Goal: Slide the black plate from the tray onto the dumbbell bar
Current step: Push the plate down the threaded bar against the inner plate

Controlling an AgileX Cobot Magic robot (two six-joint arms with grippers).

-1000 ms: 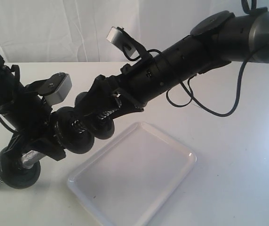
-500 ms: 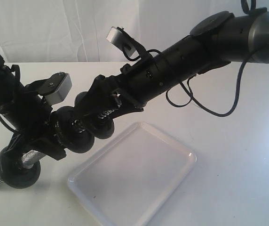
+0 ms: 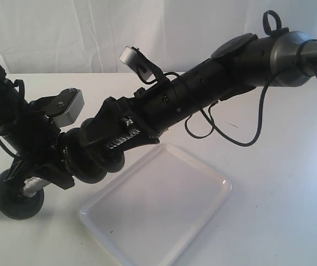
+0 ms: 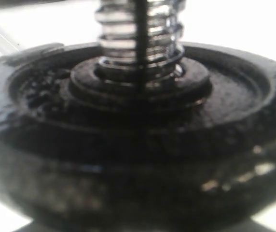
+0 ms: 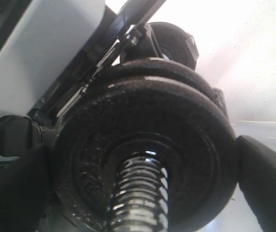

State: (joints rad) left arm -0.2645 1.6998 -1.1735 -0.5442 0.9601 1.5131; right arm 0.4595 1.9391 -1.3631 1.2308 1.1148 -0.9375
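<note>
Contact is what has changed: the flat round matte-black plate [image 3: 107, 160] now sits pressed against the neighbouring black disc [image 3: 76, 156], where half a second ago a stretch of coarse thread showed between them. The right arm has driven leftward and down along the slim chrome steel dumbbell bar [image 3: 34, 184], carrying the plate with it. I judge the slide essentially complete. What remains is to let go and back off without dragging the plate back up the thread. The shallow glossy white plastic tray [image 3: 164, 210] carries no disc.

The right gripper [image 5: 140, 186] clamps the plate by its rim, with a dark finger [image 5: 17, 193] on either side. The threaded bar runs through the centre hole and out toward the wrist camera. The left gripper [image 3: 43, 169] appears closed around the bar, between that neighbouring disc and a third black disc [image 3: 19, 200] near the lower threaded end, and holds it tilted.
</note>
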